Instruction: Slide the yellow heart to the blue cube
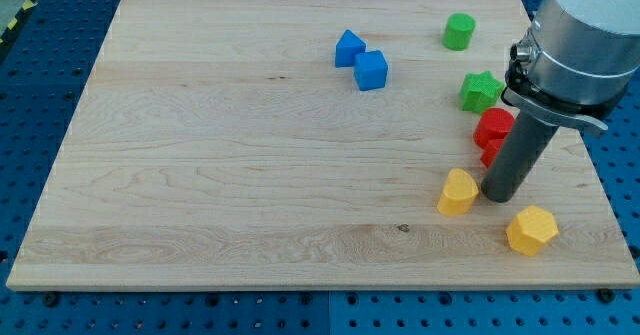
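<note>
A pale wooden board (250, 155) lies on a blue perforated bench (40, 315). I have no pincer, only a rod: my tip (497, 196) rests just right of the yellow heart (458, 192), nearly touching it. The blue cube (371, 70) sits well apart, toward the view's top.

A robotics lab bench, by the look of it. A pale wooden tabletop (200, 175) lies on a blue perforated mounting plate (30, 95), with yellow-black hazard tape (15, 20) at the view's top left.
</note>
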You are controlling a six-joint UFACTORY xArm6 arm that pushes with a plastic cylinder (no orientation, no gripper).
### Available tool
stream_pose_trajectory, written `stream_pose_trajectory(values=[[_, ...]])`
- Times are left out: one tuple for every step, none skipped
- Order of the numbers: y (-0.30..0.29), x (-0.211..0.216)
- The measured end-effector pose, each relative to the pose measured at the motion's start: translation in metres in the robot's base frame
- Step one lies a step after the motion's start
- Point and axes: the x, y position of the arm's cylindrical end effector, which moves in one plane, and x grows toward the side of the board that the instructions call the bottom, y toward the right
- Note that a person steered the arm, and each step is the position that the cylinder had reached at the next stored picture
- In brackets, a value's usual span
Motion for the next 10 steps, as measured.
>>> stream_pose_trajectory(values=[[0.000, 0.002], [-0.005, 0.012], [-0.026, 0.015], [-0.050, 0.015], [-0.053, 0.022], [-0.053, 0.045], [-0.052, 0.041], [-0.069, 0.025], [-0.082, 0.016], [-0.093, 0.011]])
